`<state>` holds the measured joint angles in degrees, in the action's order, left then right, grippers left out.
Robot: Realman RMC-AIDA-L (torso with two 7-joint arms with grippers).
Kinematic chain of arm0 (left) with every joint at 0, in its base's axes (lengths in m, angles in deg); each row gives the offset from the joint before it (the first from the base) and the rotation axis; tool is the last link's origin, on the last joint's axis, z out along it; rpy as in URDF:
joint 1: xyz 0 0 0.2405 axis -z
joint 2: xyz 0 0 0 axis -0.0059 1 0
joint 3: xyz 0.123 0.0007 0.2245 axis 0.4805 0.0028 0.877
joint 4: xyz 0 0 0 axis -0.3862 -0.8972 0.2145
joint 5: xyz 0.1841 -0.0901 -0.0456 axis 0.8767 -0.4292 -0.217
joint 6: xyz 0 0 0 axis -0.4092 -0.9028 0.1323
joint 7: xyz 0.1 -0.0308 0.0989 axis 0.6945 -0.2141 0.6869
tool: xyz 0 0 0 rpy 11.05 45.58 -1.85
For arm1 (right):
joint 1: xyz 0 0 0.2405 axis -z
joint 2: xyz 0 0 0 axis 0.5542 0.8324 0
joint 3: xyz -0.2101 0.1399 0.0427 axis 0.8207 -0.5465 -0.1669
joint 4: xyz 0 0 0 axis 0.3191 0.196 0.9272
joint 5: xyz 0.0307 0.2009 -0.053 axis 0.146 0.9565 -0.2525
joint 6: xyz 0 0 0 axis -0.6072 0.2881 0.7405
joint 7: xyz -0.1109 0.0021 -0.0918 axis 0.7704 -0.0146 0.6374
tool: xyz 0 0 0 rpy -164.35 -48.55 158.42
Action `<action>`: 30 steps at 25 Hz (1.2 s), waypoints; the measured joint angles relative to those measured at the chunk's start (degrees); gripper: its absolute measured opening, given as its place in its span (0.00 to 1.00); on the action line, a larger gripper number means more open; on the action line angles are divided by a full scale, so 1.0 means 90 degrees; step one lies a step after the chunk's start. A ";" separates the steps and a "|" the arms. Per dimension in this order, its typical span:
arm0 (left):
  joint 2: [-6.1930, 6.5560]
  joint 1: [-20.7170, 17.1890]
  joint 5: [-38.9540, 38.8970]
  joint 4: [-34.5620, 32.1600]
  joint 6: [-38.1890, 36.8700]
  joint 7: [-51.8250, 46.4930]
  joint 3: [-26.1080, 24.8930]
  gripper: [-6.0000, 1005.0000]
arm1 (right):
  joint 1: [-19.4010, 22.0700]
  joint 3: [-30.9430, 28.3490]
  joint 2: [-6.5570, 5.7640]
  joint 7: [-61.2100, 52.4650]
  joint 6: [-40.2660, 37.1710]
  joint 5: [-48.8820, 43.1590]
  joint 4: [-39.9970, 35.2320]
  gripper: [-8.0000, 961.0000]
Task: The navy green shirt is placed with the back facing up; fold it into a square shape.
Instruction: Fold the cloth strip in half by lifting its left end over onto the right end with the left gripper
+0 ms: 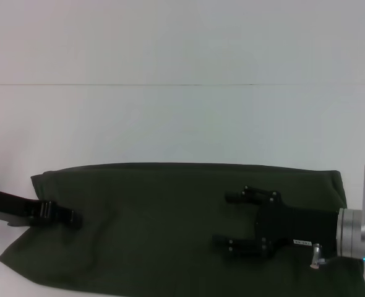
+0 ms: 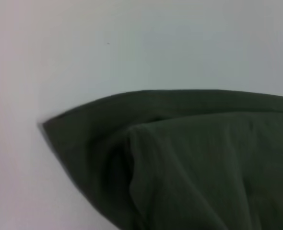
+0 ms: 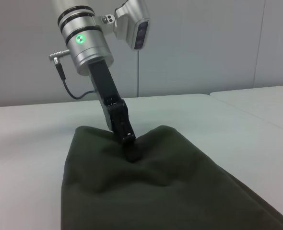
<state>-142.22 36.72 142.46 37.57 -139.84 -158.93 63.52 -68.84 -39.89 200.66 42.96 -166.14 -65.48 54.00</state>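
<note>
The navy green shirt (image 1: 164, 204) lies on the white table (image 1: 170, 124) as a long band running left to right, its near edge out of the head view. My left gripper (image 1: 76, 219) is at the shirt's left end, closing, its tip pressed into the cloth. In the right wrist view that left gripper (image 3: 130, 146) sits in a dent of the shirt (image 3: 156, 196), with fabric bunched up around it. The left wrist view shows a raised fold and corner of the shirt (image 2: 204, 167). My right gripper (image 1: 221, 219) hovers open over the shirt's right half, holding nothing.
Bare white table stretches beyond the shirt, up to a seam line (image 1: 182, 85). A second white table (image 3: 261, 98) stands off to one side in the right wrist view, with a grey wall behind.
</note>
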 joint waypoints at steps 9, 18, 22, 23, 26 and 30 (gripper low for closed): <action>0.0009 0.0005 -0.0051 -0.0032 0.0000 0.0004 0.0002 0.44 | -0.0042 0.0000 -0.0003 -0.0002 -0.0001 0.0000 -0.0007 0.94; 0.0105 0.0025 -0.0048 -0.0044 -0.0016 -0.0004 -0.0012 0.13 | -0.0055 0.0000 -0.0004 -0.0010 -0.0007 -0.0001 -0.0020 0.94; 0.0277 0.0026 -0.0021 -0.0044 -0.0024 0.0003 -0.0028 0.13 | -0.0056 0.0000 -0.0004 -0.0010 -0.0027 -0.0001 -0.0021 0.94; 0.0366 0.0012 -0.0020 -0.0036 -0.0022 0.0012 -0.0038 0.13 | -0.0056 -0.0001 -0.0004 -0.0010 -0.0032 -0.0001 -0.0021 0.94; 0.0563 -0.0032 -0.0011 -0.0025 -0.0030 0.0022 -0.0063 0.13 | -0.0056 0.0000 -0.0004 -0.0010 -0.0046 -0.0001 -0.0021 0.94; 0.0785 -0.0081 0.0175 -0.0123 -0.0083 -0.0009 -0.0158 0.13 | -0.0056 0.0000 -0.0004 -0.0010 -0.0054 -0.0001 -0.0020 0.94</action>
<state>-135.16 35.99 144.03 36.46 -140.60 -159.01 62.10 -69.34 -39.89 200.62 42.87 -166.63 -65.49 53.82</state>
